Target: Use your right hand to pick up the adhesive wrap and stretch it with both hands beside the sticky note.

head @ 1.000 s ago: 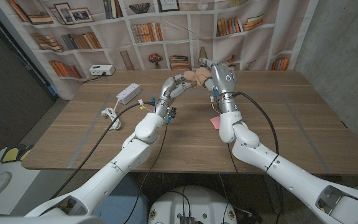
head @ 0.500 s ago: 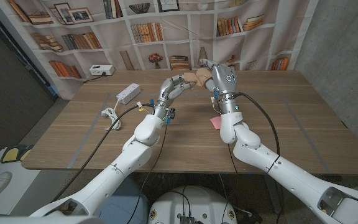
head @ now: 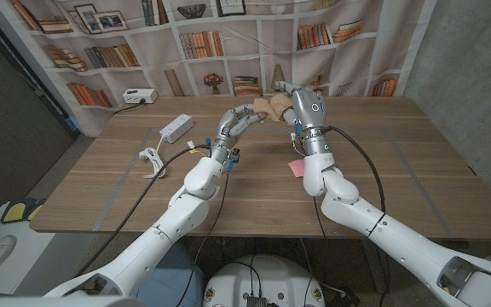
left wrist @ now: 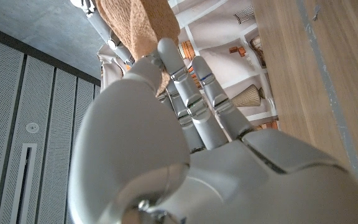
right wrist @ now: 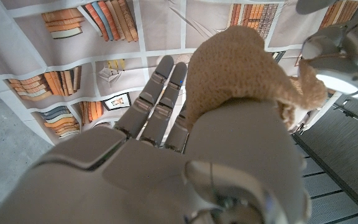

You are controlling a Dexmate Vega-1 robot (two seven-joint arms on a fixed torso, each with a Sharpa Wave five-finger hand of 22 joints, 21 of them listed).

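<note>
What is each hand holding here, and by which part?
Both hold the tan adhesive wrap above the table: the right hand grips the roll itself, and the left hand pinches its loose end.

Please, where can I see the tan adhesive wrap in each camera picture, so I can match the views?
Head view: the adhesive wrap sits between the two hands, above the table's far middle.
Left wrist view: adhesive wrap at the left hand's fingertips.
Right wrist view: adhesive wrap gripped in the right hand.
Shared landmark: the bookshelf backdrop.
</note>
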